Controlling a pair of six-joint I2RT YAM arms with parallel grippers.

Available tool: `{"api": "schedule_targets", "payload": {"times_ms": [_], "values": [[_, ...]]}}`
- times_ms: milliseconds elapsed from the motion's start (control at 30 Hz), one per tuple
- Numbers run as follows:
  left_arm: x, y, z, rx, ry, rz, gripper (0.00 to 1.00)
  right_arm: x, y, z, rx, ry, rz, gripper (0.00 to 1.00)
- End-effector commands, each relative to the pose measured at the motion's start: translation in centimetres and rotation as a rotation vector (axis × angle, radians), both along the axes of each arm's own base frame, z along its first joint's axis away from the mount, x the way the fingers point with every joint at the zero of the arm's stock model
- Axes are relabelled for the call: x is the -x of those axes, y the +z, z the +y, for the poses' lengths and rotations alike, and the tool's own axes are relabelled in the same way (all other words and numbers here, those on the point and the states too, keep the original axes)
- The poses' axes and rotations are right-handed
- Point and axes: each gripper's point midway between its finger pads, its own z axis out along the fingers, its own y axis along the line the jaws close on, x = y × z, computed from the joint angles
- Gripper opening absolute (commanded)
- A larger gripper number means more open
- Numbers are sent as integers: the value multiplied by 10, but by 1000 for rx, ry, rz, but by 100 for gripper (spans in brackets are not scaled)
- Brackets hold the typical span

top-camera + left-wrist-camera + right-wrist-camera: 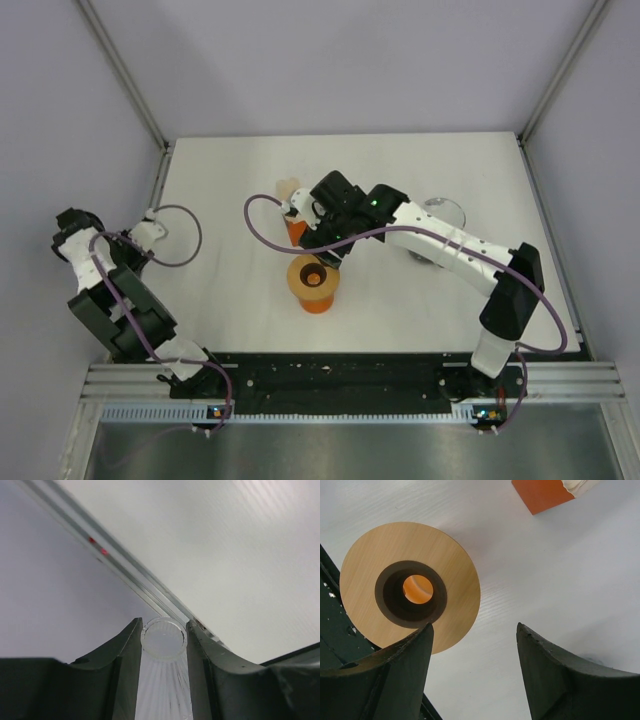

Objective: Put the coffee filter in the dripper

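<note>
Dripper (314,283) stood on table (230,180), near centre, closer to near edge. Carton (540,494) set just behind dripper, not touching it, partly covered by right arm in top view. Right gripper (474,627) held above table just beside dripper's rim, fingers spread, nothing between them. Round vessel (445,212) placed right of carton, partly hidden under right arm. Left gripper (165,624) positioned far left, by rail (125,575) at table's left edge. Coffee filter (164,645) pinched between its fingers, well apart from dripper.
</note>
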Motion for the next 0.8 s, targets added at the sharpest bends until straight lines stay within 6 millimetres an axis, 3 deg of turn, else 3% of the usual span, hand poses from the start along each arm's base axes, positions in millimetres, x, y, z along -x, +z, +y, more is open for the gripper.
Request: {"api": "schedule_targets", "payload": {"times_ms": [0,200,267,400,500,667,767], "values": [[-37,79,-53,265,121,-240,0,-7,35,5,-73,-11,-69,67],[-58,181,-152,760,178,-449,0,-19,73,3,-159,-54,-190,67],[-65,212,-170,874,236,-501,0,-22,88,4,-200,-64,-235,67],[-82,268,-185,1101,392,-603,0,-26,124,9,-349,-80,-336,66],[-78,306,-208,1347,481,-524,0,-22,162,24,-538,-72,-429,66],[-76,335,-228,1545,585,-384,0,4,225,53,-916,3,-600,66],[-72,342,-238,1590,611,-328,0,17,240,67,-1047,42,-647,66]]}}
